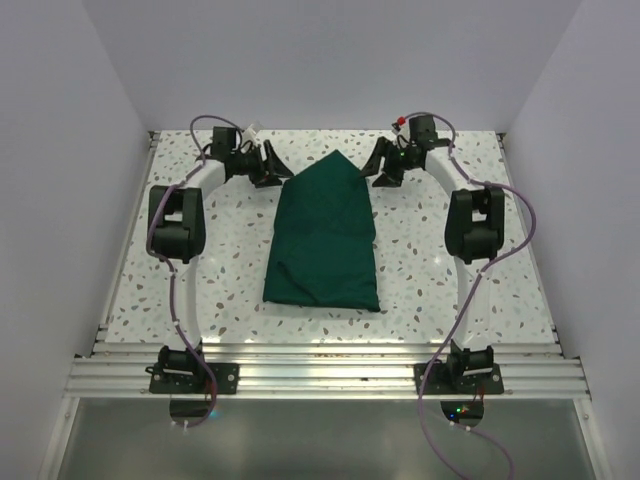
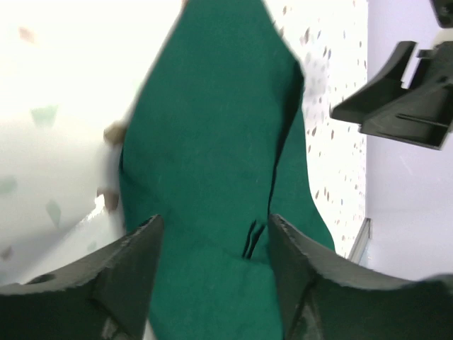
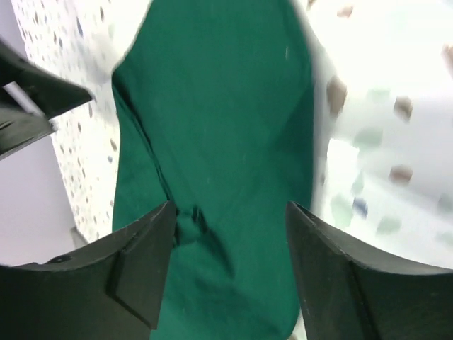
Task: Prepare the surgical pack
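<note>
**Loose peak, two idle grippers**

The dark green cloth drape [image 1: 325, 235] lay folded in the middle of the white speckled table [image 1: 430, 270], its broad end toward the bottom of the overhead view and its pointed end toward the top. The left gripper [image 2: 214, 225] sat at the lower left of that point and the right gripper [image 3: 230, 209] at its lower right. Both had their jaws standing apart and grasped nothing, with only cloth showing beneath them in the wrist views.

The risk seemed to lie in the layers. A seam or overlapping edge ran down the bundle in both wrist views, so a pinch taken there could catch one layer alone and peel the fold open instead of moving the whole. The grippers also sat close on either side of the narrow tip (each showed in the other's wrist view), and closing in together might bring them into contact or tug the cloth askew. Whether anything lay wrapped inside could not be told; if so, a lift by the tip might spill it.
</note>
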`<state>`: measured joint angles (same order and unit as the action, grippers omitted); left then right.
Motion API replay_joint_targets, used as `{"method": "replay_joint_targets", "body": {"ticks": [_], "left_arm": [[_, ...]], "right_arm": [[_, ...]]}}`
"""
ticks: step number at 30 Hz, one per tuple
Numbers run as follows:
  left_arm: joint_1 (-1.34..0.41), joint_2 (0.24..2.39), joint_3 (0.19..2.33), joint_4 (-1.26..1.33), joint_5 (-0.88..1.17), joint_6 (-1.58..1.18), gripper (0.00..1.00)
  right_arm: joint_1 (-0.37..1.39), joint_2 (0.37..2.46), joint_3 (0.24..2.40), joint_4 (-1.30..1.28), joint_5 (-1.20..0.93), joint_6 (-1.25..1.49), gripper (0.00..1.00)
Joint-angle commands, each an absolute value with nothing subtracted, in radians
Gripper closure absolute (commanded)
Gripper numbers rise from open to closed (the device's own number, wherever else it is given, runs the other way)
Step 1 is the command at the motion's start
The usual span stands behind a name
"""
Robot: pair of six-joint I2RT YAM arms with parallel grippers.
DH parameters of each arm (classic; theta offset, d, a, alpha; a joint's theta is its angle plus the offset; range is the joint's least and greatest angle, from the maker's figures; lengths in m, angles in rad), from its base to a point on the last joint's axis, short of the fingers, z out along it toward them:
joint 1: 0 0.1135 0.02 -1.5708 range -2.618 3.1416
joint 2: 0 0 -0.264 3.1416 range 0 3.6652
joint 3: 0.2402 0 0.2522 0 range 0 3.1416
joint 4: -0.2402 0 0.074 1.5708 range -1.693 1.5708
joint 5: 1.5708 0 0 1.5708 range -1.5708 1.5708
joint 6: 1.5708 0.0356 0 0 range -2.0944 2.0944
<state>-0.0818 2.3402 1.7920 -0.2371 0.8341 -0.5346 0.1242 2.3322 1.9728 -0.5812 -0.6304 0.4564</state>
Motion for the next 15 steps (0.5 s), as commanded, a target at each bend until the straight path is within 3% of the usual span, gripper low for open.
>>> {"method": "replay_joint_targets", "body": {"ticks": [1, 15], "left_arm": [[-0.081, 2.33, 1.896, -0.152, 0.793, -0.517, 0.29], [-0.09, 2.474, 1.986, -0.192, 0.681, -0.466, 0.29]], "right_arm": [[0.124, 2.417, 2.118, -0.624, -0.563, 0.463, 0.32], [0.146, 2.617, 2.301, -0.683, -0.538, 0.407, 0.33]]}}
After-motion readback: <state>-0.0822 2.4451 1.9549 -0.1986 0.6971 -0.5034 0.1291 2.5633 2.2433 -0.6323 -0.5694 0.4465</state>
